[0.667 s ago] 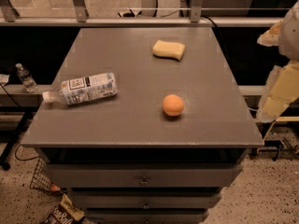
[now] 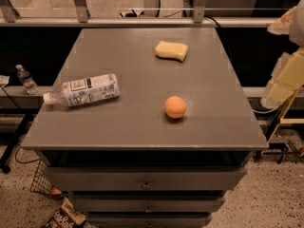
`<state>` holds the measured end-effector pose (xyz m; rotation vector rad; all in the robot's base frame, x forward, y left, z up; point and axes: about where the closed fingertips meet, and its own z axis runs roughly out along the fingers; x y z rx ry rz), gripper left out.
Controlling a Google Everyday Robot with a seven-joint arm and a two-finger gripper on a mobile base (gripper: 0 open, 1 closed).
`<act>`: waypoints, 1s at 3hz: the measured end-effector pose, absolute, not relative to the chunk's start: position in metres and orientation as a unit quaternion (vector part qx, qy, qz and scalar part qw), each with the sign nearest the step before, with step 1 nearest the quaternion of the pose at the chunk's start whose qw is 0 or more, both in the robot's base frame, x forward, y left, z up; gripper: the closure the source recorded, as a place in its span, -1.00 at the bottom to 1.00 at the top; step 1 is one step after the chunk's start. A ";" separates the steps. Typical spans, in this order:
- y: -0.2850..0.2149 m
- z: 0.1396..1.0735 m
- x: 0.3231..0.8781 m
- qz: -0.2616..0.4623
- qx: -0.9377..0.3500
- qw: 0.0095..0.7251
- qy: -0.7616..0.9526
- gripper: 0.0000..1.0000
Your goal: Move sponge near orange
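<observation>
The pale yellow sponge [image 2: 171, 50] lies flat at the far middle of the grey tabletop [image 2: 142, 122]. The orange [image 2: 175, 107] sits closer to the front, almost straight in front of the sponge with a clear gap between them. My gripper [image 2: 286, 51] hangs at the right edge of the view, beyond the table's right side and well away from both. Its pale yellow fingers [image 2: 286, 80] stand apart and hold nothing.
A plastic water bottle [image 2: 83, 91] lies on its side at the table's left edge. The table is a drawer cabinet with a rail behind it. A small bottle [image 2: 26, 79] stands on a ledge to the left. A wire basket and a snack bag lie on the floor.
My gripper has shifted slightly upward at the right edge. The sponge, orange and bottle have not moved.
</observation>
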<state>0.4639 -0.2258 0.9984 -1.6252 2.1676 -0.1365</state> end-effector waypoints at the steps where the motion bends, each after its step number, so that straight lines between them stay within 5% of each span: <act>1: -0.246 1.009 0.512 -0.030 -0.556 0.277 0.784 -1.00; 3: -0.260 1.011 0.575 -0.021 -0.492 0.369 0.789 -1.00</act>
